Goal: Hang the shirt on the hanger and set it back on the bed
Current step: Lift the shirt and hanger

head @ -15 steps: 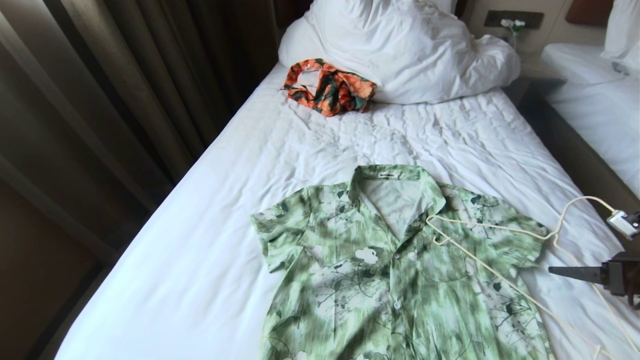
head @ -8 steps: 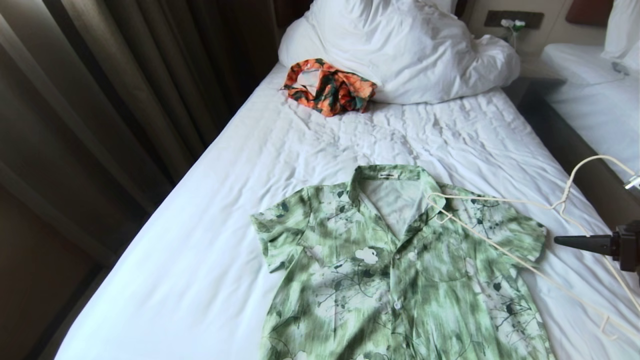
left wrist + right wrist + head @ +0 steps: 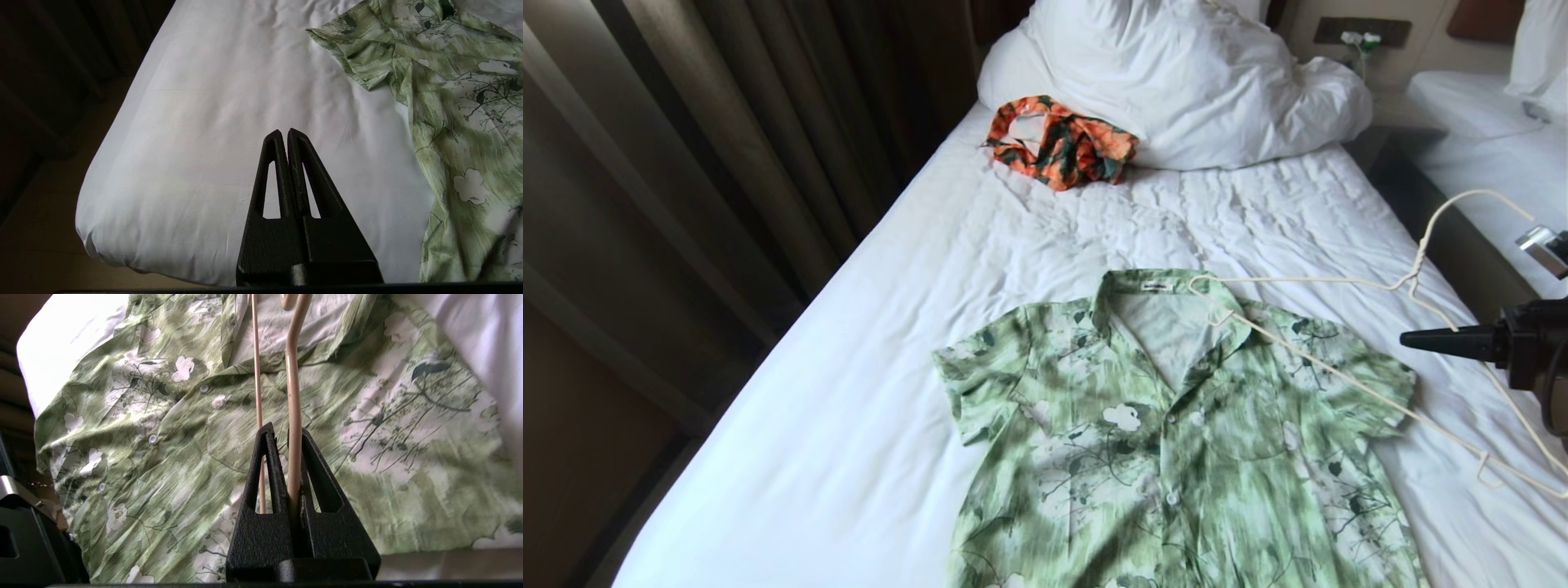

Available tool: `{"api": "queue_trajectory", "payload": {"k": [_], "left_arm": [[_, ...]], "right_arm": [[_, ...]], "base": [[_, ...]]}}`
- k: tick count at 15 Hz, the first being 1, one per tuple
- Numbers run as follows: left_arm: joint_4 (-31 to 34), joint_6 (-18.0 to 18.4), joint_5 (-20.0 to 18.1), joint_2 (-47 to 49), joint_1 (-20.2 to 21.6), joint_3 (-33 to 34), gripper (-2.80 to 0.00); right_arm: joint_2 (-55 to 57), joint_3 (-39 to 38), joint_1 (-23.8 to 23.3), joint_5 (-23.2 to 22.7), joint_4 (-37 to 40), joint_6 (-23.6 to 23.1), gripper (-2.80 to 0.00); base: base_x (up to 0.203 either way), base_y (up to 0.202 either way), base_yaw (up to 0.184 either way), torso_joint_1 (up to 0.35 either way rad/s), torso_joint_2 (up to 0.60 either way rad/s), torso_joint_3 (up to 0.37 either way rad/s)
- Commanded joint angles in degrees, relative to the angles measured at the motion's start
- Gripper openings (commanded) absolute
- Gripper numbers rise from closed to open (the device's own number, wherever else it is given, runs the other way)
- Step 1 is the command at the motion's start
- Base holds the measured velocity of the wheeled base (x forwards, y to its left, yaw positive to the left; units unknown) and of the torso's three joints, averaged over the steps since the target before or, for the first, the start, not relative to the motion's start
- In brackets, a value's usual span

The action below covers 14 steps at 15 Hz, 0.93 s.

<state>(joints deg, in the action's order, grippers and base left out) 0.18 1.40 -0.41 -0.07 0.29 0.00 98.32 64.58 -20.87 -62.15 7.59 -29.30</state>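
risk of snagging: right gripper (image 3: 286, 435) clamped on hanger (image 3: 1307, 359), far tip just ahead at collar of shirt (image 3: 1168, 441) spread flat on bed (image 3: 849, 367), likely to drag fabric if pushed crooked; left gripper (image 3: 287, 136) closed, empty, aside.

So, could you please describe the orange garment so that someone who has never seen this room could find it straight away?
Start at the bed with the wrinkled white sheet and look to its head end, where a big white pillow lies. The orange garment is crumpled against the pillow's curtain-side edge. Unlike the green shirt spread flat nearer the foot, it is bunched up and patterned in orange and dark green.
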Motion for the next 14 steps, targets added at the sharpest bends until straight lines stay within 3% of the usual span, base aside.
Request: {"api": "queue_trajectory", "payload": {"k": [1, 4, 14], "left_arm": [[-0.01, 0.09, -0.02, 0.07, 0.06, 0.04, -2.8], [-0.01, 0.11, -0.02, 0.07, 0.04, 0.01, -2.8], [0.54, 3.1, -1.35, 0.55, -0.03, -0.09, -2.8]], "right_arm": [[0.06, 2.29, 0.68, -0.38, -0.03, -0.21, -2.8], [0.55, 5.83, 1.9, -1.46, -0.04, -0.36, -2.8], [-1.8, 6.17, 6.55, -3.31, -0.12, -1.2, -2.8]], "base": [[0.0, 0.0, 0.0, 0.0, 0.0, 0.0], [0.0, 0.0, 0.0, 0.0, 0.0, 0.0], [0.0, 0.0, 0.0, 0.0, 0.0, 0.0]]}}
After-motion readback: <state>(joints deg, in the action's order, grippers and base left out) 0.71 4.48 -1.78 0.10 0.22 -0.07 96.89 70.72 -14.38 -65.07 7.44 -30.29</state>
